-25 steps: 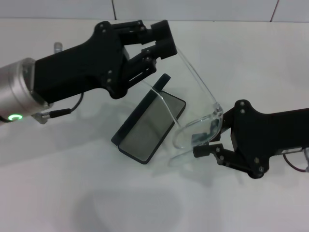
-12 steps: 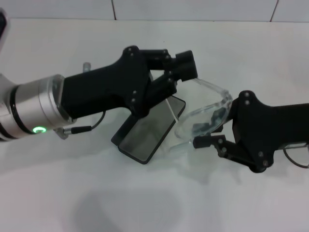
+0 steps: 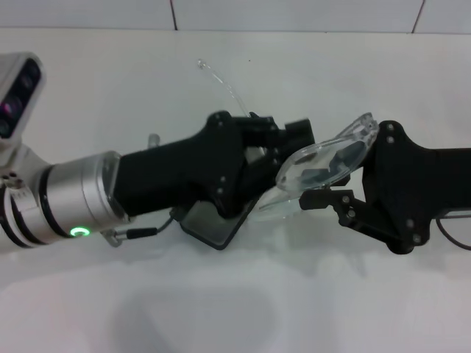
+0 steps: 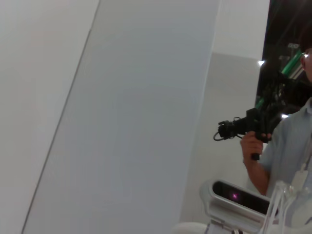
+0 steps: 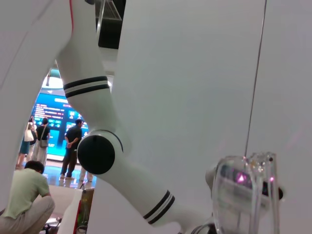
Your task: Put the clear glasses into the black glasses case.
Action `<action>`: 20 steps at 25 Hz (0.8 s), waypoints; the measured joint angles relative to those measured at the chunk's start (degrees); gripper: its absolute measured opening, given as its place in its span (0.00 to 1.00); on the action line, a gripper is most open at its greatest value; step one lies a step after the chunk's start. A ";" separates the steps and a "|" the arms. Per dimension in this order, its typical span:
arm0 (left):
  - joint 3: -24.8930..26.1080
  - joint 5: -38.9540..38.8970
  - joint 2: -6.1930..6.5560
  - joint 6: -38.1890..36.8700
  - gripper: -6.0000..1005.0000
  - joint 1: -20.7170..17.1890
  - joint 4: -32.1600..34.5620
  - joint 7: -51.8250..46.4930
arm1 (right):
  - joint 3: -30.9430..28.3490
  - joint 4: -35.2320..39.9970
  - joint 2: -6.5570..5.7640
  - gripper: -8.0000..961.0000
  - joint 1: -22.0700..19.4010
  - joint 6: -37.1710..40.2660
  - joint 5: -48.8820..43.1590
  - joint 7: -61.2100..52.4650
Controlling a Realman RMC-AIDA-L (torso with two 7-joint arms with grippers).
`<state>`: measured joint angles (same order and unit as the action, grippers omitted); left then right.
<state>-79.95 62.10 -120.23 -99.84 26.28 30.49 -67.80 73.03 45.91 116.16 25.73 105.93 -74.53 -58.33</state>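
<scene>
Over on the left, the left gripper (image 3: 294, 140) reaches in high above the white table (image 3: 368, 66), its dark body lying right over the black glasses case (image 3: 213, 224), so only the near corner of the open grey-lined tray shows beneath it. Its fingers are clenched on the glasses; they end close against the near end of the lens. One thin clear arm of the clear glasses (image 3: 327, 158) sticks up and back behind this gripper, towards the far side of the table.

Moving right, the glasses hang tilted in the air between the two grippers, just beside the case and not yet in it. The right gripper (image 3: 324, 197) sits under the lens's right end, one finger poking out below the frame; its grip is closed on the frame too.

To my eye the step in hand is folding the glasses' arms and holding the frame up, away from the tray. Doing it well means turning the lens level with the case's long side, tucking that loose arm inward, and drawing the left arm back off the tray before lowering.
</scene>
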 joint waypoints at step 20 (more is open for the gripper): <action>9.89 -7.93 0.71 -0.79 0.15 -7.93 4.20 0.05 | -0.63 -2.27 -0.38 0.10 -3.70 7.18 6.88 2.33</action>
<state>-70.06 54.18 -119.51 -100.62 18.35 34.70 -67.74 72.40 43.64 115.78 22.03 113.11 -67.65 -56.00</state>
